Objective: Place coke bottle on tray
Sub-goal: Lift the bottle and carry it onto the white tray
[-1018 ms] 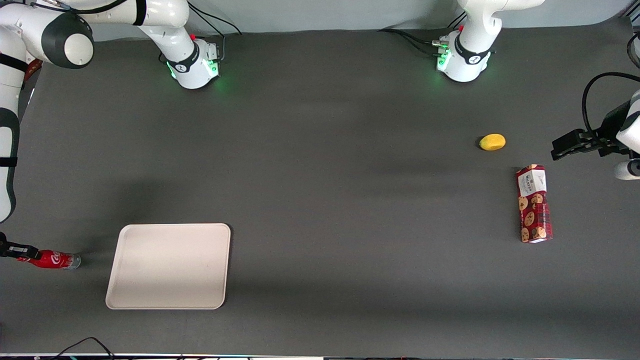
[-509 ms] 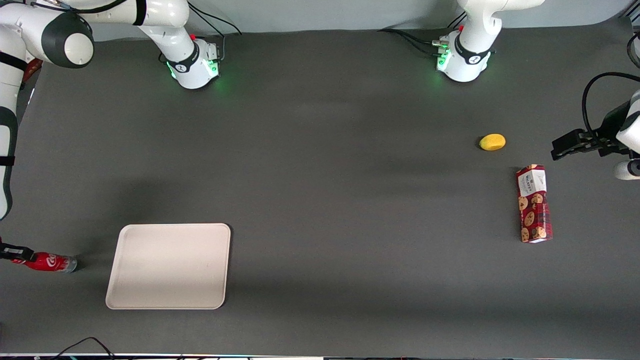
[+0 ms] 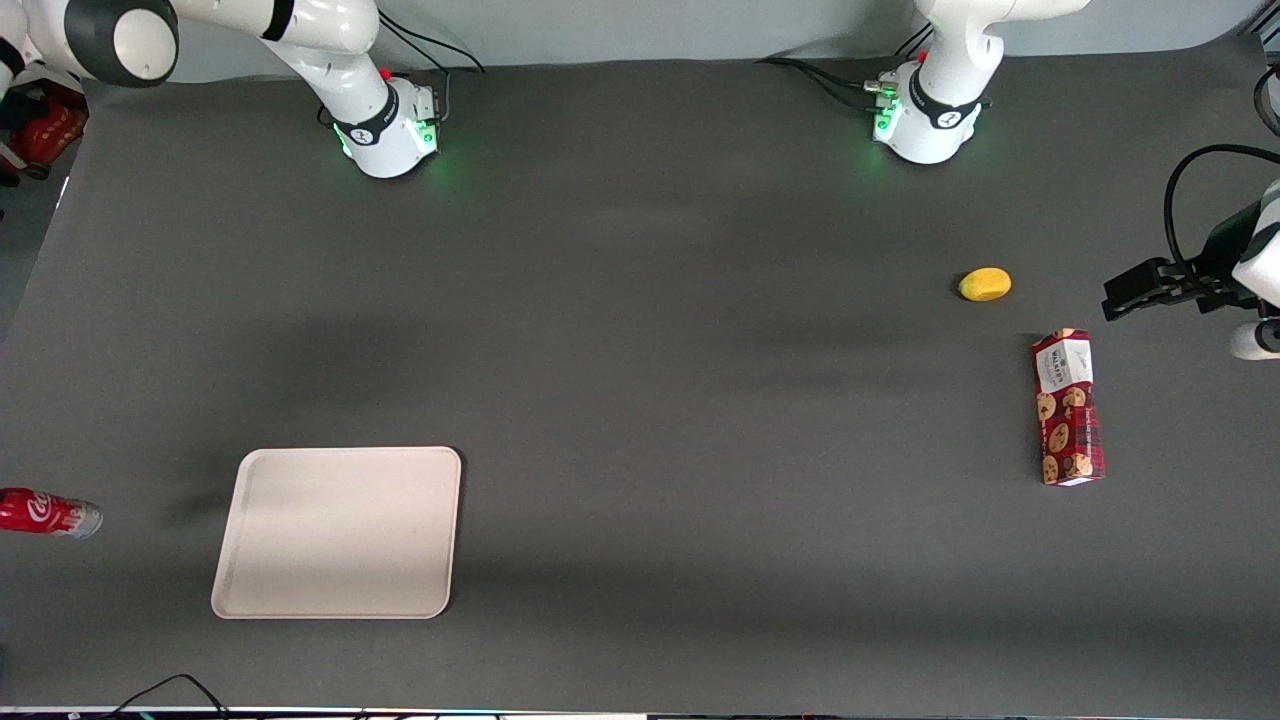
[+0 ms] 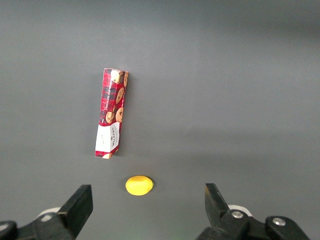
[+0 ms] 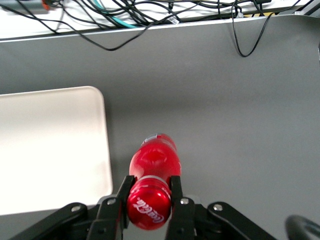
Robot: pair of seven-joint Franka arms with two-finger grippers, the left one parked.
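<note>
The coke bottle (image 3: 45,513) is small and red with white script and a silvery base. It shows at the working arm's end of the table, beside the cream-white tray (image 3: 335,532) and apart from it. In the right wrist view my gripper (image 5: 150,186) is shut on the bottle's red cap. The coke bottle (image 5: 153,159) hangs under it over bare grey mat, close to the tray's (image 5: 50,150) rounded corner. The gripper itself is out of the front view.
A red cookie box (image 3: 1068,407) and a small yellow fruit (image 3: 985,284) lie toward the parked arm's end of the table. Black cables (image 5: 150,15) run along the table's edge past the tray.
The bottle has been lifted higher and so shows farther from the tray in the front view. The gripper on its cap has left that view, and the arm's upper links have swung up.
</note>
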